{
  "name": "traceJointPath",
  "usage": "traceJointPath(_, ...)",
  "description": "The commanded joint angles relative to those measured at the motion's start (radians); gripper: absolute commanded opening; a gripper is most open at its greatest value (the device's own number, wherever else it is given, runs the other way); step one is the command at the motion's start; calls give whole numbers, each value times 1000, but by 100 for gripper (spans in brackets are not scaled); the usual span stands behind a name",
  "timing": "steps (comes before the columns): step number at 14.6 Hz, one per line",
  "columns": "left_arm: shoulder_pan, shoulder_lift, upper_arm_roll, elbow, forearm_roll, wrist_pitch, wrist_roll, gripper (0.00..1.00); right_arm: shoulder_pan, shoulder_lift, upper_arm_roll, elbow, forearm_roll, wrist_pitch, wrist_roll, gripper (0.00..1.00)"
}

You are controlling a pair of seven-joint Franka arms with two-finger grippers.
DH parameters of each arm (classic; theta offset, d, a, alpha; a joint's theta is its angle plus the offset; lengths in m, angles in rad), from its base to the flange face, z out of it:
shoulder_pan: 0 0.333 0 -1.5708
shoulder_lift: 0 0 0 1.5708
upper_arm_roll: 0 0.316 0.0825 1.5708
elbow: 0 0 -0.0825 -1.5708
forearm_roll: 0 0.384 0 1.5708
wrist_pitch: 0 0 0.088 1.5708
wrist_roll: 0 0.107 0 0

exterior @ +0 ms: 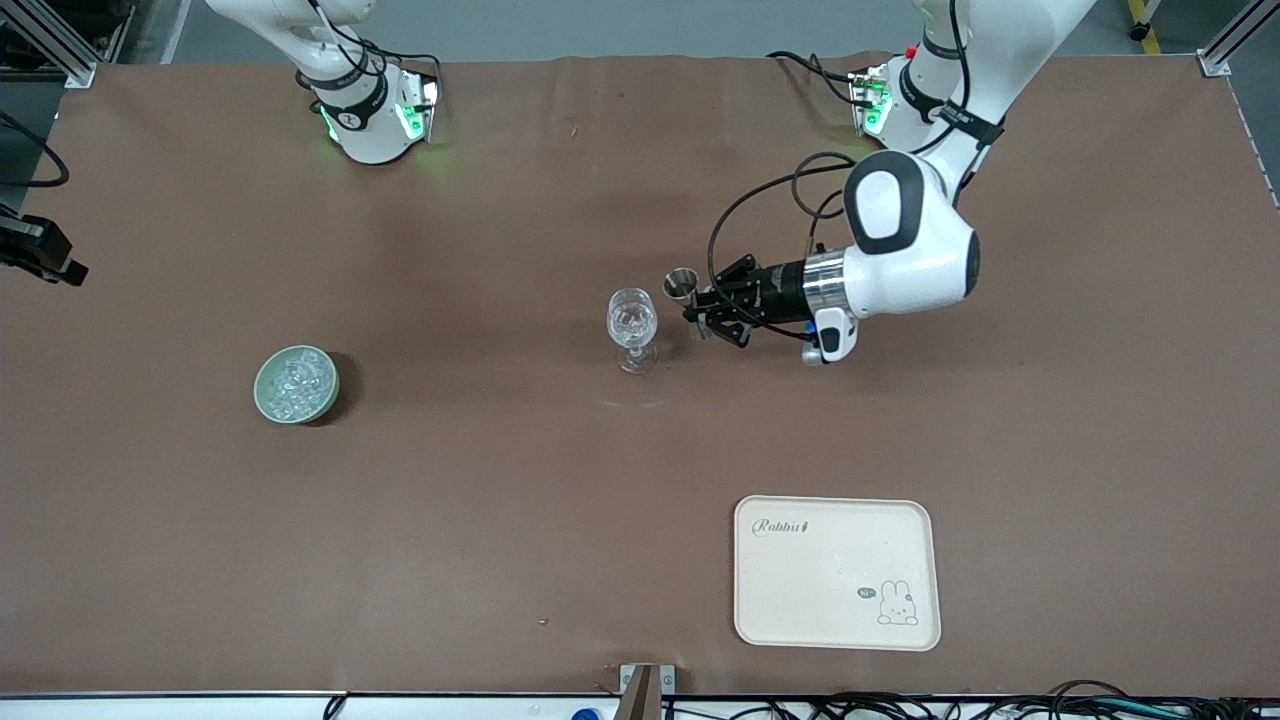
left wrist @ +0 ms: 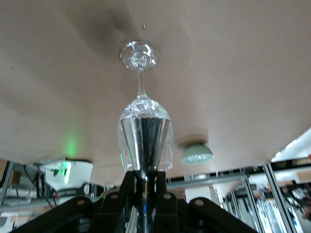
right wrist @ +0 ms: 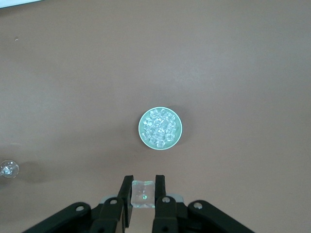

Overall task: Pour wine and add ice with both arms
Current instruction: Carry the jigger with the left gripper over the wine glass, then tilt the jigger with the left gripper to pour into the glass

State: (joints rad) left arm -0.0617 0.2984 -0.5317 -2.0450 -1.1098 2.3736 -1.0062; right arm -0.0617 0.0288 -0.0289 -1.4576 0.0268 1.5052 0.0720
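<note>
Both grippers closed on their loads: the left on a metal measuring cup beside the wine glass, the right on one ice cube above the bowl.

The left gripper [exterior: 703,318] is clamped on the narrow waist of a steel measuring cup [exterior: 682,284], held upright just beside the wine glass [exterior: 632,328] at the middle of the table [exterior: 500,520]. In the left wrist view the cup [left wrist: 145,145] stands directly in front of the glass bowl [left wrist: 145,112]. The right gripper [right wrist: 143,194] pinches a single clear ice cube [right wrist: 143,193] high over the table, above the green bowl [right wrist: 160,128]. That bowl [exterior: 296,384], filled with ice [exterior: 297,381], sits toward the right arm's end of the table, well apart from the glass. A cream tray [exterior: 836,572] with a rabbit drawing lies nearer the front camera, toward the left arm's end.
</note>
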Motion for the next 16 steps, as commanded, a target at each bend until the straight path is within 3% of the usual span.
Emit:
traceJointPath(1,-9,19,-33,35,127,44,-116,0,-6,-4,4,0,15,-10,8,1)
traceJointPath(4,-10,42,-39,78,312,47,-248,0,-4,-4,4,0,15,-10,8,1)
traceJointPath(11,-33,99,-40,169,536,47,-481,0,-6,-4,4,0,15,-11,8,1)
traceJointPath(16,-33,136,-99,206,749,46,-623,0,-4,-4,4,0,15,-10,8,1)
